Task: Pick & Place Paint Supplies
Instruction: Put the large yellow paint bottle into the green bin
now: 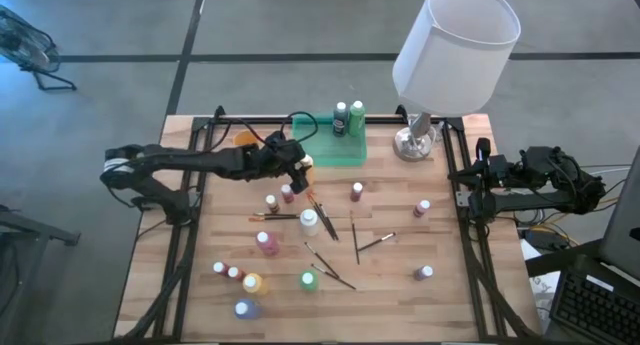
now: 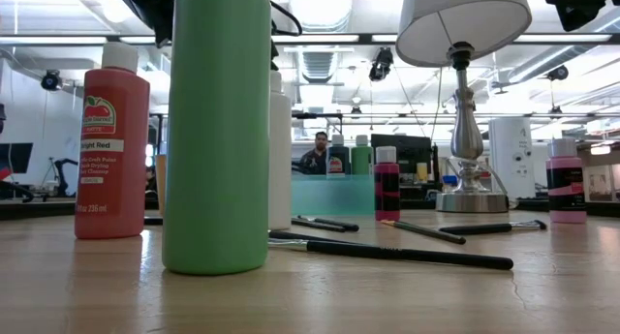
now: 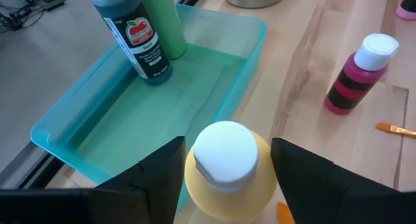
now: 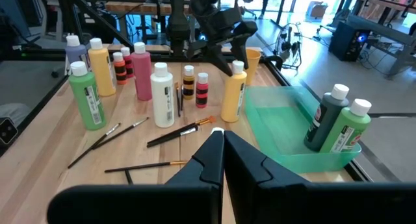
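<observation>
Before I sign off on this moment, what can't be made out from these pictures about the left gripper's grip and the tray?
- Left gripper: whether its fingers touch the yellow bottle is unclear; the left wrist view's bottom edge cuts them off.
- High view: that bottle is mostly hidden under the left arm.
- Green tray: low view shows only one wall, so its floor is hidden.
- Label text on the two green bottles: too small in the high view.

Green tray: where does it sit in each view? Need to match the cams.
High view: green tray at the table's far edge, centre, beside the lamp base.
Low view: pale teal wall far back, mid-picture.
Left wrist view: close up, fills the picture's left half.
Right wrist view: at the right.
Shared landmark: the dark green bottle standing in the tray, seen in all four.
</observation>
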You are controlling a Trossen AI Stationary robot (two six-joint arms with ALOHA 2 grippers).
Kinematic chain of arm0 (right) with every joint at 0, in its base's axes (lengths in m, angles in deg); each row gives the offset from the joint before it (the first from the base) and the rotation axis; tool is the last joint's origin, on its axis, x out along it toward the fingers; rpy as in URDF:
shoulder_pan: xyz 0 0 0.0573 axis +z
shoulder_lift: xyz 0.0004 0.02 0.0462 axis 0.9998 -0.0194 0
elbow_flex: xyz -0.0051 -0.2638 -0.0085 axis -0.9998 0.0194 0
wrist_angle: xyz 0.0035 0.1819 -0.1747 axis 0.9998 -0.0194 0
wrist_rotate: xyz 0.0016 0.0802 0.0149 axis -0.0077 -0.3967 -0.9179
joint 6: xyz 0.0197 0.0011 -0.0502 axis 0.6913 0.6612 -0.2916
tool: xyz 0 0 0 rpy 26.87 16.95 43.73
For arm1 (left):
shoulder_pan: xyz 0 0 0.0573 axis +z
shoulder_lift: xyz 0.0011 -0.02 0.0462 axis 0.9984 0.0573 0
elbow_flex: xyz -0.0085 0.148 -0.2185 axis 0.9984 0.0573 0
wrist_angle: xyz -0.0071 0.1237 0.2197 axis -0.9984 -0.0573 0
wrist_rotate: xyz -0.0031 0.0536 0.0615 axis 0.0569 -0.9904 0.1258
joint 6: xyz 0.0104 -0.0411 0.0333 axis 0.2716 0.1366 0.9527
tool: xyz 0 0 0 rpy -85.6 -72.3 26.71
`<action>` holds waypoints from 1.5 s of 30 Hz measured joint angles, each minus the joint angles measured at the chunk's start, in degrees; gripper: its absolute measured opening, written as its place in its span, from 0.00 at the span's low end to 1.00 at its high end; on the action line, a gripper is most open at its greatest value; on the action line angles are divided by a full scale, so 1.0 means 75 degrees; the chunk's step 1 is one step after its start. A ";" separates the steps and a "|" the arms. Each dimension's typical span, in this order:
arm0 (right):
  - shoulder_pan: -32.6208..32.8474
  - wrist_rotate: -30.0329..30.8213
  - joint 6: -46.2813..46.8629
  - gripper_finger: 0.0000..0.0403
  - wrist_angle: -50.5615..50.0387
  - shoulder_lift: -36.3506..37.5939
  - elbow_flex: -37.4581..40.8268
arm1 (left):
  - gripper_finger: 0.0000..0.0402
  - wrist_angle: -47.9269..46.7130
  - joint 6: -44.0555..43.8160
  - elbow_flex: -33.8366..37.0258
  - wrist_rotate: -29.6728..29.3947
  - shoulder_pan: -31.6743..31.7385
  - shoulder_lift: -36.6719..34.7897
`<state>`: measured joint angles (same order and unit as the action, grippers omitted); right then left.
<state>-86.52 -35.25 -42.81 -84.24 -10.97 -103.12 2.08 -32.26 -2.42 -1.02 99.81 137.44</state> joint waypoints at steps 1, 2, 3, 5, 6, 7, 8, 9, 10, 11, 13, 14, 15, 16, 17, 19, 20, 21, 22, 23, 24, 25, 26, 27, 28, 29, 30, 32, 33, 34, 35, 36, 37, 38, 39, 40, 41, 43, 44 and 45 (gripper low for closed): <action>-0.0001 0.0003 -0.0002 0.02 -0.0002 0.0000 0.0000 | 0.56 0.0022 -0.0003 0.0000 0.0000 0.0006 0.0000; 0.0000 0.0000 -0.0003 0.02 -0.0001 0.0000 0.0000 | 0.55 0.0045 -0.0003 0.0000 0.0000 0.0004 0.0000; 0.0000 0.0000 -0.0001 0.02 -0.0001 0.0000 0.0000 | 0.54 0.0066 -0.0003 0.0000 0.0000 0.0004 0.0000; 0.0000 0.0000 0.0000 0.02 -0.0002 0.0000 0.0000 | 0.50 0.0121 -0.0003 0.0000 -0.0001 0.0004 -0.0004; -0.0001 0.0000 0.0000 0.02 -0.0002 0.0000 0.0000 | 0.48 0.0126 -0.0003 0.0000 0.0000 0.0004 -0.0006; 0.0000 0.0000 0.0000 0.02 -0.0002 0.0000 0.0000 | 0.46 0.0124 -0.0003 0.0000 -0.0001 0.0004 -0.0009; 0.0000 0.0000 0.0000 0.02 -0.0002 0.0000 0.0000 | 0.43 0.0124 -0.0003 0.0000 -0.0003 0.0004 -0.0009; 0.0000 0.0000 0.0000 0.02 -0.0002 0.0000 0.0000 | 0.41 0.0124 -0.0003 0.0000 -0.0003 0.0004 -0.0009; -0.0001 0.0000 -0.0001 0.02 -0.0001 0.0000 0.0000 | 0.38 0.0124 -0.0010 0.0000 -0.0001 0.0004 -0.0009; -0.0001 0.0001 0.0000 0.02 0.0000 0.0000 0.0000 | 0.35 0.0131 -0.0040 0.0000 0.0021 0.0004 -0.0009; -0.0003 0.0000 0.0000 0.02 0.0000 0.0000 0.0000 | 0.31 0.0135 -0.0026 0.0000 -0.0002 0.0004 -0.0012; -0.0001 0.0001 -0.0001 0.02 0.0000 0.0000 0.0000 | 0.31 0.0135 -0.0026 0.0000 0.0000 0.0004 -0.0012; 0.0000 0.0001 -0.0001 0.02 -0.0001 0.0000 0.0000 | 0.31 0.0135 -0.0026 0.0000 0.0003 0.0004 -0.0012; 0.0000 0.0001 -0.0001 0.02 -0.0001 0.0000 0.0000 | 0.31 0.0132 -0.0026 0.0000 0.0000 0.0004 -0.0012; -0.0002 0.0000 0.0000 0.02 -0.0001 0.0000 0.0000 | 0.31 0.0135 -0.0026 0.0000 0.0000 0.0004 -0.0012; 0.0000 0.0000 0.0000 0.02 0.0000 0.0000 0.0000 | 0.31 0.0132 -0.0056 0.0000 0.0000 0.0004 -0.0012; -0.0001 0.0000 -0.0001 0.02 -0.0001 0.0000 0.0000 | 0.32 0.0132 -0.0083 0.0000 -0.0001 0.0004 -0.0012; -0.0003 0.0000 -0.0003 0.02 0.0000 0.0000 0.0000 | 0.33 0.0132 -0.0099 0.0000 0.0002 0.0004 -0.0012; 0.0000 0.0000 0.0000 0.02 0.0000 0.0000 0.0000 | 0.33 0.0132 -0.0110 0.0000 0.0024 0.0004 -0.0012; 0.0000 0.0000 0.0000 0.02 0.0000 0.0000 0.0000 | 0.33 0.0131 -0.0127 -0.0001 0.0055 0.0004 -0.0013; 0.0000 0.0003 0.0000 0.02 0.0000 0.0000 0.0000 | 0.33 0.0127 -0.0144 -0.0007 0.0104 0.0004 -0.0015; 0.0000 0.0001 0.0000 0.02 -0.0002 0.0000 0.0000 | 0.33 0.0110 -0.0165 -0.0031 0.0171 0.0006 -0.0015; -0.0003 0.0000 -0.0002 0.02 -0.0001 0.0000 0.0000 | 0.32 0.0093 -0.0182 -0.0056 0.0265 0.0006 -0.0015; 0.0000 0.0000 0.0000 0.02 -0.0001 0.0000 0.0000 | 0.32 0.0071 -0.0202 -0.0093 0.0380 0.0003 -0.0015; 0.0000 0.0002 -0.0001 0.02 -0.0002 0.0000 0.0000 | 0.31 0.0062 -0.0226 -0.0138 0.0454 -0.0002 -0.0015; 0.0000 0.0002 -0.0001 0.02 -0.0002 0.0000 0.0000 | 0.31 0.0060 -0.0221 -0.0193 0.0460 -0.0008 -0.0015; -0.0003 0.0002 -0.0002 0.02 -0.0002 0.0000 0.0000 | 0.31 0.0065 -0.0222 -0.0257 0.0463 -0.0011 -0.0020; 0.0000 0.0003 0.0000 0.02 -0.0002 0.0000 0.0000 | 0.32 0.0040 -0.0209 -0.0428 0.0440 -0.0002 -0.0029; 0.0000 0.0000 0.0000 0.02 -0.0002 0.0000 0.0000 | 0.32 0.0007 -0.0176 -0.0519 0.0435 -0.0002 -0.0029; 0.0000 0.0000 -0.0001 0.02 0.0000 0.0000 0.0000 | 0.32 -0.0016 -0.0151 -0.0597 0.0432 0.0006 -0.0029; 0.0000 0.0000 0.0000 0.02 0.0000 0.0000 0.0000 | 0.32 -0.0035 -0.0118 -0.0673 0.0426 0.0006 -0.0031; -0.0001 0.0002 -0.0001 0.02 0.0000 0.0000 0.0000 | 0.32 -0.0050 -0.0093 -0.0758 0.0430 0.0004 -0.0029; 0.0000 0.0000 0.0000 0.02 0.0000 0.0000 0.0000 | 0.32 -0.0057 -0.0067 -0.0846 0.0437 0.0001 -0.0031; -0.0001 0.0000 0.0000 0.02 -0.0001 0.0000 0.0000 | 0.32 -0.0070 -0.0043 -0.0945 0.0437 -0.0002 -0.0037; -0.0003 0.0000 -0.0003 0.02 -0.0002 0.0000 0.0000 | 0.32 -0.0090 -0.0022 -0.1060 0.0439 -0.0002 -0.0041; 0.0000 0.0000 -0.0002 0.02 0.0000 0.0000 0.0000 | 0.32 -0.0133 -0.0015 -0.1194 0.0441 -0.0004 -0.0044; 0.0000 0.0003 0.0000 0.02 -0.0002 0.0000 0.0000 | 0.32 -0.0198 -0.0013 -0.1333 0.0442 -0.0002 -0.0047; 0.0000 0.0002 -0.0002 0.02 0.0000 0.0000 0.0000 | 0.32 -0.0346 0.0005 -0.1601 0.0437 -0.0002 -0.0055; -0.0001 0.0001 -0.0001 0.02 0.0000 0.0000 0.0000 | 0.32 -0.0386 0.0046 -0.1719 0.0437 -0.0002 -0.0055; 0.0000 0.0000 0.0000 0.02 -0.0002 0.0000 0.0000 | 0.32 -0.0389 0.0088 -0.1823 0.0434 -0.0002 -0.0055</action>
<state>-86.52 -35.25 -42.81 -84.26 -10.97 -103.12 -0.84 -31.60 -16.09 2.24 99.79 137.03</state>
